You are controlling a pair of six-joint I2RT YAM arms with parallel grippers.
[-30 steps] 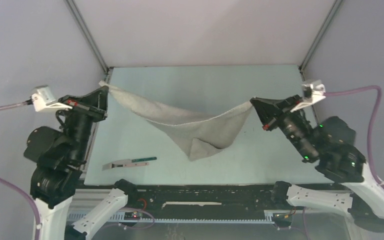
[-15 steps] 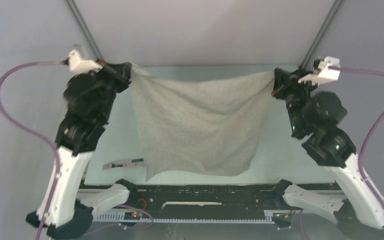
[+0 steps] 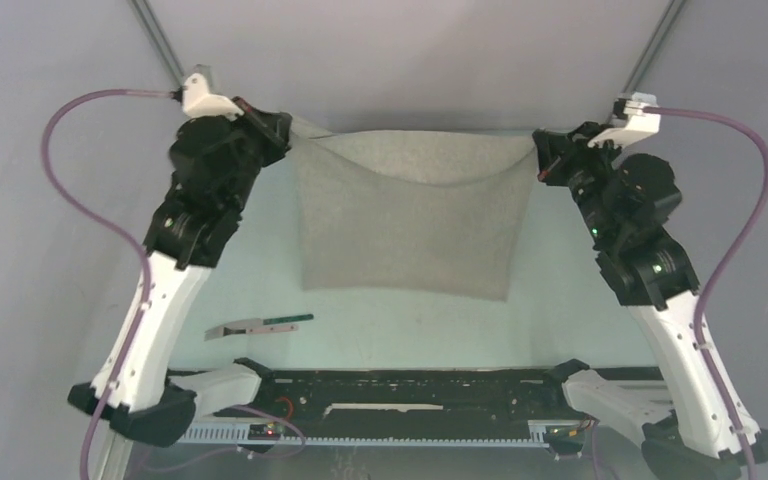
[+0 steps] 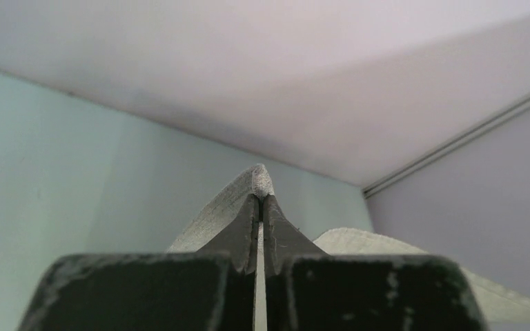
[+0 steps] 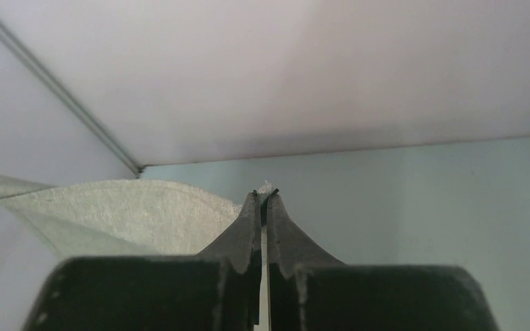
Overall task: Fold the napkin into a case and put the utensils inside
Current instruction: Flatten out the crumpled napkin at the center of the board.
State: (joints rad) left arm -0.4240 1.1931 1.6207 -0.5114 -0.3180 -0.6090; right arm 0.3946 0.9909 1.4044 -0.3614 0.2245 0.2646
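The light grey napkin (image 3: 407, 225) is spread out as a sheet toward the back of the table, its top edge sagging a little between the arms. My left gripper (image 3: 290, 125) is shut on its top left corner (image 4: 261, 181). My right gripper (image 3: 537, 150) is shut on the top right corner (image 5: 266, 188). The napkin's lower edge reaches about mid-table; whether it touches the surface I cannot tell. The utensils (image 3: 258, 325), a silver piece and one with a dark green handle, lie together near the front left edge, well apart from both grippers.
The pale green table (image 3: 550, 330) is walled by grey panels at the back and both sides. Black rails and both arm bases run along the near edge (image 3: 410, 385). Purple cables loop out from each wrist.
Both arms have carried the napkin from a sagging bunch toward the back wall, and it now hangs spread out. Both grips stay closed. The utensils have not moved.
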